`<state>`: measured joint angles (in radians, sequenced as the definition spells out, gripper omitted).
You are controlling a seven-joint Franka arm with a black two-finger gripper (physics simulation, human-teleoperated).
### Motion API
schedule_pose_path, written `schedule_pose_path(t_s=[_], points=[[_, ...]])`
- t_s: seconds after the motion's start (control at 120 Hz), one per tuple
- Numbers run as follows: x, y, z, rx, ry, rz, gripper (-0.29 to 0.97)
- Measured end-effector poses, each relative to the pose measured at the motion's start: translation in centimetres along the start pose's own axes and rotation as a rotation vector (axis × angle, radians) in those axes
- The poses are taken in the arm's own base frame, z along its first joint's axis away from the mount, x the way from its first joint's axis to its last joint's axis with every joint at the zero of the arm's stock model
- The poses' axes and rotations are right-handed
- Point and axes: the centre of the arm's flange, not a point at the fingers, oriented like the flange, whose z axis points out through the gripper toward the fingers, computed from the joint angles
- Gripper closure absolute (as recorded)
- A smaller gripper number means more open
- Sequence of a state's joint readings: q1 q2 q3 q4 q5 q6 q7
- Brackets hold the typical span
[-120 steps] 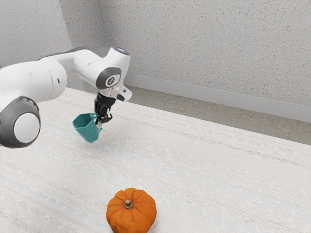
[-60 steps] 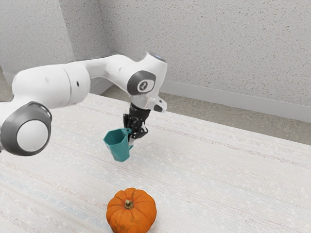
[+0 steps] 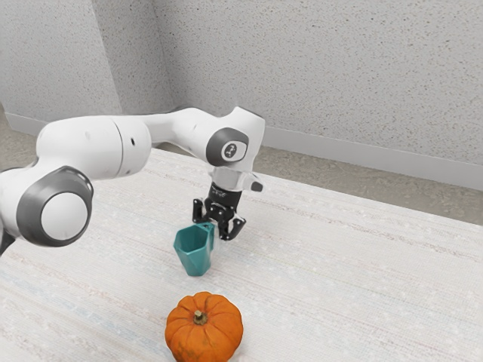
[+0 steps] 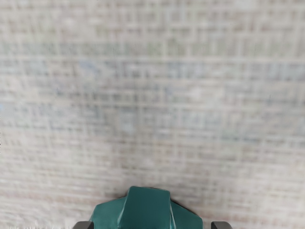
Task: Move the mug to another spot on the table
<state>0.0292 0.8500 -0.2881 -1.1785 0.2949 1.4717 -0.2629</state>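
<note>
The mug (image 3: 195, 252) stands upright on the table (image 3: 355, 271), a little left of centre in the exterior view, mouth up and narrowing toward its base. I judge that its base rests on the table and does not hang above it.

The claw (image 3: 219, 228) points straight down at the mug's upper right edge. Its two fingers are spread apart, and the rim and handle side of the mug sits just at or between them. They do not look pressed in from both sides, so I read the claw as unclamped, with the mug free.

The arm (image 3: 113, 151) comes in from the exterior view's left. From the claw, the mug lies directly below and slightly toward the lower left of the frame. Its long axis is vertical, in line with the fingers. A straight lift would therefore clear it, while any sideways drift toward the frame's left could knock the rim.

In the wrist view the mug (image 4: 143, 210) lies right under the hand, with bare table (image 4: 152, 95) beyond it.

The mug looks empty, as far as its shaded inside can be seen.

A pumpkin (image 3: 204, 326) sits near the mug, toward the frame's bottom edge, and they do not touch.
</note>
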Motion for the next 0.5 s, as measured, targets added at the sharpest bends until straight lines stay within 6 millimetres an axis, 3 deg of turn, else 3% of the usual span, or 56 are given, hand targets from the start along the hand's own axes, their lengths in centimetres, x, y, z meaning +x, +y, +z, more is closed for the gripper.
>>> schedule_pose_path(t_s=[0.175,0.267,0.392,0.5], points=[[0.1,-0.5,-0.5,-0.006,0.023,-0.086,0.26],[0.0,-1.1,-1.8,-0.016,0.071,-0.130,0.18],[-1.3,-3.2,-5.9,-0.059,0.200,-0.197,0.11],[-5.9,-6.9,-10.9,-0.160,0.320,-0.254,0.08]])
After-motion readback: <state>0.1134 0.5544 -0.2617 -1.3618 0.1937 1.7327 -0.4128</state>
